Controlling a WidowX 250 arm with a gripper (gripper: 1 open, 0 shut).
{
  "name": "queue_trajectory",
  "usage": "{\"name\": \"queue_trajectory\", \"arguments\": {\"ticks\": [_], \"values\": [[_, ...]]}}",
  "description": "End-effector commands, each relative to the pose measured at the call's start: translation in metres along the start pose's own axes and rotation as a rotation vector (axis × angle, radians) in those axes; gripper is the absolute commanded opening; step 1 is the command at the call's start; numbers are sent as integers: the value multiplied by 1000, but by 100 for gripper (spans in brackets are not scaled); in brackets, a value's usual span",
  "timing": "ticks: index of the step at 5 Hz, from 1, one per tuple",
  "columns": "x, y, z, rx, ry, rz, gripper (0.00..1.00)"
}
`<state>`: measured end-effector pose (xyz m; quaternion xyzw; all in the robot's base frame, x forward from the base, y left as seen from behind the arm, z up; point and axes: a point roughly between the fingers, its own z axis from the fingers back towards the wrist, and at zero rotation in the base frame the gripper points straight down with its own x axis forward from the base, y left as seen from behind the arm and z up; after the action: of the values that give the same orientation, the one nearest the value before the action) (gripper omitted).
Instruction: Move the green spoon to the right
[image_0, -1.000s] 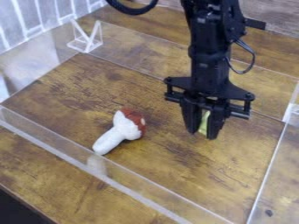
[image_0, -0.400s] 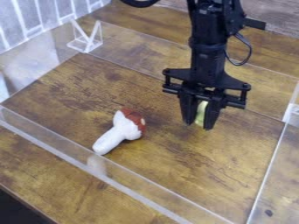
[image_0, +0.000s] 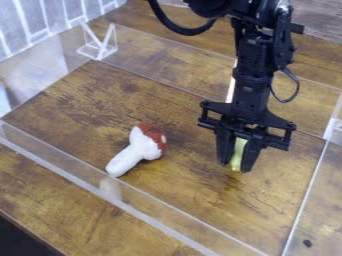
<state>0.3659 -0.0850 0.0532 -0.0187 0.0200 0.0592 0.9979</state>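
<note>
Tool (image_0: 242, 160) pointing straight down over wooden worktop (image_0: 80, 110), clear low walls bordering it, fingers clamping green spoon (image_0: 238, 155), spoon standing upright between them, mushroom toy (image_0: 135, 150) lying to its left

Wooden table (image_0: 80, 105) enclosed by clear walls (image_0: 67, 55).

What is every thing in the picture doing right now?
gripper: pointing down, shut on the green spoon.
green spoon: held upright between the fingers, low over the wood.
mushroom toy: lying on its side on the table, apart from the gripper.
table: wooden, with clear walls around it.
</note>
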Motion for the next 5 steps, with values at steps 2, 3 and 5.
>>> {"name": "queue_trajectory", "arguments": {"ticks": [2, 3, 5], "values": [[26, -2, 24, -47, -112, -147, 100], [22, 3, 11, -69, -98, -188, 100], [15, 18, -3, -99, -77, -262, 100]]}}
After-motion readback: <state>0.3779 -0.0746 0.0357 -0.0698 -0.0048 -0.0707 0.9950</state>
